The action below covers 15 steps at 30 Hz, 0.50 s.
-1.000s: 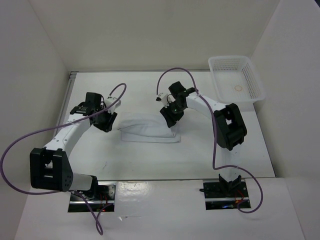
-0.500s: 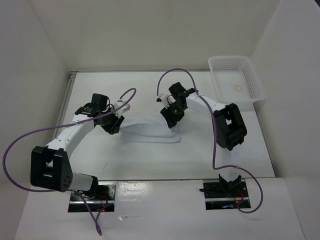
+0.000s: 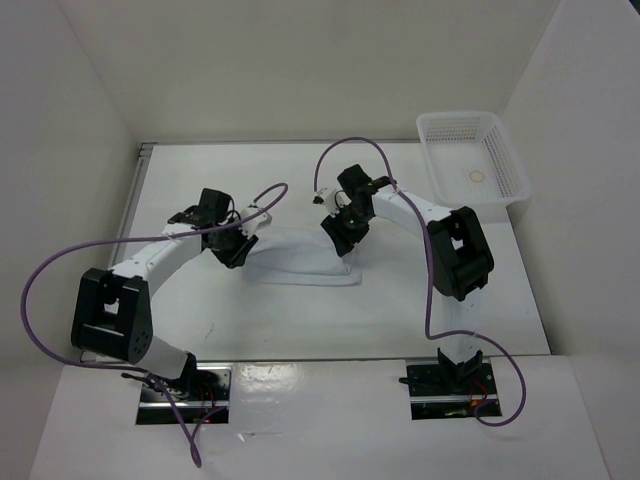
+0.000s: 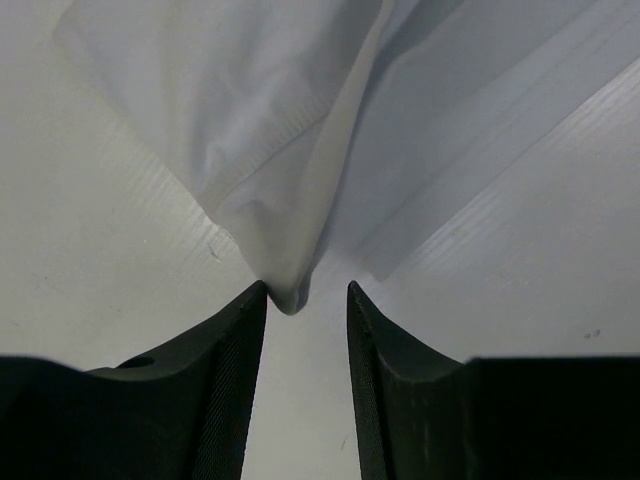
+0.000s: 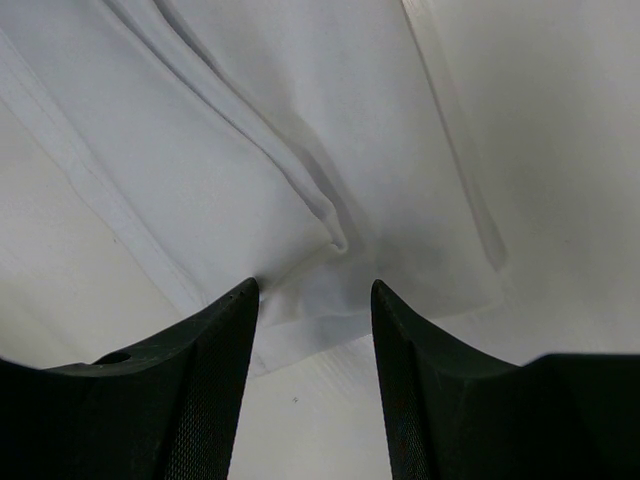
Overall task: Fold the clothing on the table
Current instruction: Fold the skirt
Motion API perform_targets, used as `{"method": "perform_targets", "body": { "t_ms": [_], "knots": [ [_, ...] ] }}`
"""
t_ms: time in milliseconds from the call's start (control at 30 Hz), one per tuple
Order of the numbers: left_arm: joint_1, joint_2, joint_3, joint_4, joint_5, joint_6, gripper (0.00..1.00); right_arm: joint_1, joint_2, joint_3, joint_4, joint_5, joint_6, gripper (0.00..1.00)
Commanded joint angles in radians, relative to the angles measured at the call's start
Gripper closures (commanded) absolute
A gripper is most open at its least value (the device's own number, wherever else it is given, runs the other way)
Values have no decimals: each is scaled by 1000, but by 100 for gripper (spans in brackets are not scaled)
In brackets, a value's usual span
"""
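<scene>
A mesh basket (image 3: 437,166) holds a small ring (image 3: 478,176).

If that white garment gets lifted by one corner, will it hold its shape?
Probably not: the clothing lies creased and bunched, so it should flop. It looks thin, likely light. On the smooth table it may slide when pushed.

Robotics lab test cell: plain white walls (image 3: 300,60) are enclosing a white table (image 3: 300,320). The left arm (image 3: 160,255) and right arm (image 3: 420,210), bolted at its near edge, are trailing purple cables (image 3: 352,140). A white mesh basket (image 3: 455,118) is sitting at the far right.
</scene>
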Motion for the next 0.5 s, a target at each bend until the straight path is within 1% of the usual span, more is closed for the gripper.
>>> {"method": "perform_targets", "body": {
  "t_ms": [0, 67, 200, 267, 300, 333, 400, 433, 467],
  "knots": [
    [-4, 28, 21, 45, -23, 37, 55, -2, -19, 24, -1, 3, 5, 46],
    [-4, 39, 21, 54, -35, 38, 58, -2, -19, 24, -1, 3, 5, 46],
    [-4, 48, 21, 64, -44, 48, 59, -2, -19, 24, -1, 3, 5, 46],
    [-4, 57, 21, 64, -53, 48, 64, -2, -10, 24, -1, 3, 5, 46],
    [-4, 67, 31, 64, -53, 48, 69, -2, -10, 24, -1, 3, 5, 46],
    [-4, 67, 31, 64, -53, 48, 72, -2, -10, 24, -1, 3, 5, 46],
    [-4, 79, 42, 64, -53, 48, 80, -2, -10, 24, -10, 3, 5, 49],
    [-4, 79, 51, 64, -53, 48, 88, -2, -10, 24, -10, -6, 5, 51],
    [-4, 90, 51, 64, -44, 39, 91, -2, -10, 33, -10, -6, 5, 57]
  ]
}}
